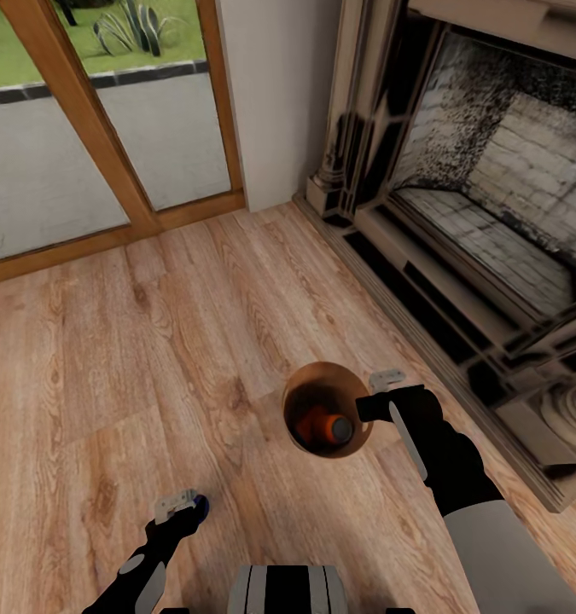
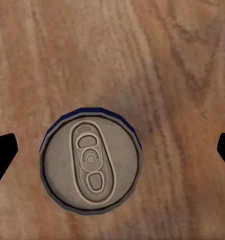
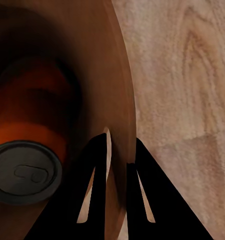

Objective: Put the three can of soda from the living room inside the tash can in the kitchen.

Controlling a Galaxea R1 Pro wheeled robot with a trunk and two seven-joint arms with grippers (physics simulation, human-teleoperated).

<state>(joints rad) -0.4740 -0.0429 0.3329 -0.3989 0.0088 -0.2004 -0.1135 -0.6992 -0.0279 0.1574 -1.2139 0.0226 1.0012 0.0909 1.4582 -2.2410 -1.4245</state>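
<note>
Blue soda can stands upright between the spread left hand; right hand pinches the bin's rim.

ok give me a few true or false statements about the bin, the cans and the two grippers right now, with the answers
1. The right gripper is clamped on the bin at its rim. True.
2. The bin is empty. False: an orange can lies inside it.
3. The left gripper is over a blue can that stands upright on the wood floor. True.
4. The left gripper's fingers are shut on the blue can. False: they stand wide open, clear of the can on both sides.
5. The bin stands on a kitchen counter. False: it is over the wood floor near a fireplace.
</note>
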